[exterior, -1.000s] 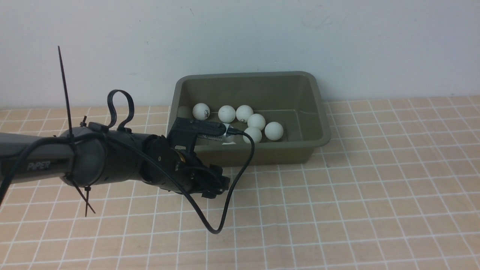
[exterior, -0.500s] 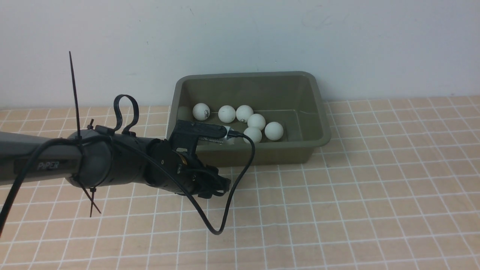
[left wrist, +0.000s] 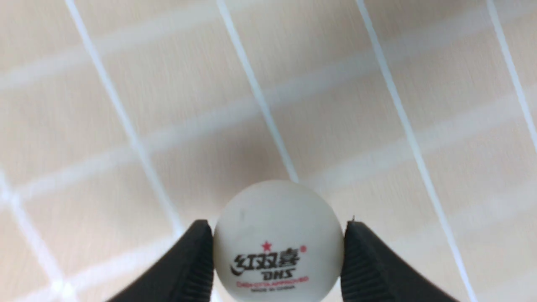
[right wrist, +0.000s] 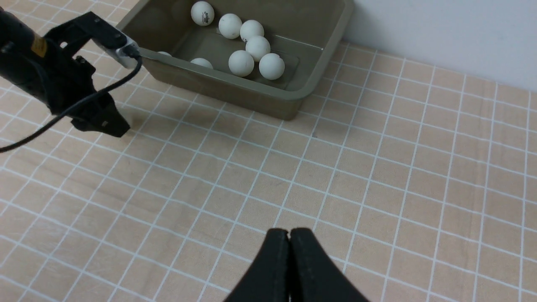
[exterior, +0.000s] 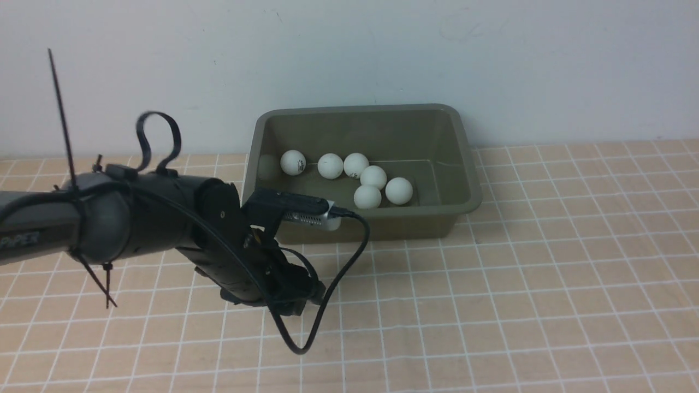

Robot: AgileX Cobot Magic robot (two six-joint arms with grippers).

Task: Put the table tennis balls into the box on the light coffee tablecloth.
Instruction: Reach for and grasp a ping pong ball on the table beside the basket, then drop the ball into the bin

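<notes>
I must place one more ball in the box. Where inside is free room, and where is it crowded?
Inside the box, the floor by its right wall and along the far wall is bare. The balls crowd the middle and near-left part.

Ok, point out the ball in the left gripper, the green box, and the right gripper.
held table tennis ball (left wrist: 277, 239), left wrist view, on its white face above the logo.
olive-green box (exterior: 382, 220), front view, near wall.
right gripper (right wrist: 289, 243), right wrist view, between its closed fingertips.
</notes>
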